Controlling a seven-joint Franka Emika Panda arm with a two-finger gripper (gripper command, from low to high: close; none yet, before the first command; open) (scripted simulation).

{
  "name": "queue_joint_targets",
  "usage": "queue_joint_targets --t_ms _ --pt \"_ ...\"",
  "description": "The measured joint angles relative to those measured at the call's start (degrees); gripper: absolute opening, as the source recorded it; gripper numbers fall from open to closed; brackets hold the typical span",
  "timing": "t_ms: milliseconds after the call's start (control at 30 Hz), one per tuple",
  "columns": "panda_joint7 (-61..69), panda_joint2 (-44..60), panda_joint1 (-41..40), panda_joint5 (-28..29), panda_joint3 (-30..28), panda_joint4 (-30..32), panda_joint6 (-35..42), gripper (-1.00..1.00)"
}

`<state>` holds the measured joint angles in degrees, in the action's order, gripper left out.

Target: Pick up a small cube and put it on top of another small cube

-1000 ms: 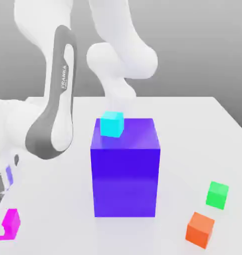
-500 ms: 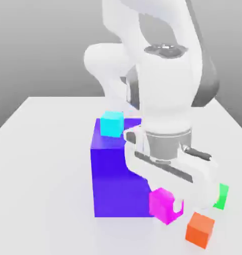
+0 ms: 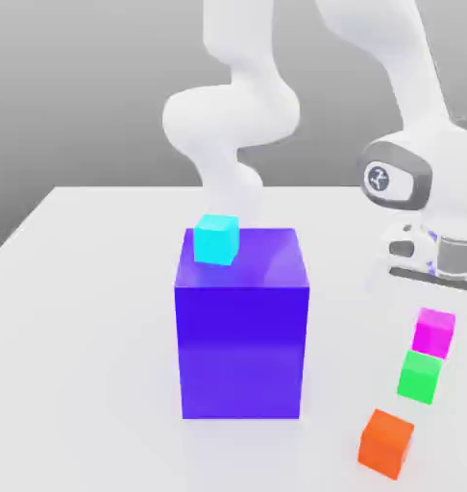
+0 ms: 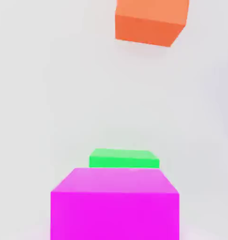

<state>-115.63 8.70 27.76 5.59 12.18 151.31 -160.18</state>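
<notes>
The small magenta cube (image 3: 434, 333) hangs under my gripper (image 3: 436, 309) at the exterior view's right, and the gripper is shut on it. Directly beneath it stands the green cube (image 3: 419, 377) on the white table. The magenta cube's underside meets the green cube's top, or nearly so; I cannot tell whether they touch. In the hand view the magenta cube (image 4: 115, 206) is close up, with a strip of the green cube (image 4: 124, 158) showing just past it.
An orange cube (image 3: 385, 442) (image 4: 151, 21) lies on the table (image 3: 93, 317) just in front of the green one. A big blue-violet block (image 3: 241, 336) stands mid-table with a cyan cube (image 3: 216, 239) on its back corner.
The arm swung from the exterior view's left across the front of the blue block to the right, carrying the magenta cube, which now sits over the green cube.
</notes>
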Motion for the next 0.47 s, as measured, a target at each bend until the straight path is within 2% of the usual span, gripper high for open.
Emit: queue_joint_targets --t_ms 33,67,300,467 --pt "-0.59 1.23 0.24 0.83 -0.40 0.00 -1.08 -1.00" --pt "-1.10 2.32 0.55 1.55 -0.83 0.01 -2.05 1.00" --pt "-1.17 2.51 0.62 1.65 -0.92 0.00 -2.13 1.00" --pt "1.30 -2.61 0.03 -1.81 0.25 0.04 2.46 1.00"
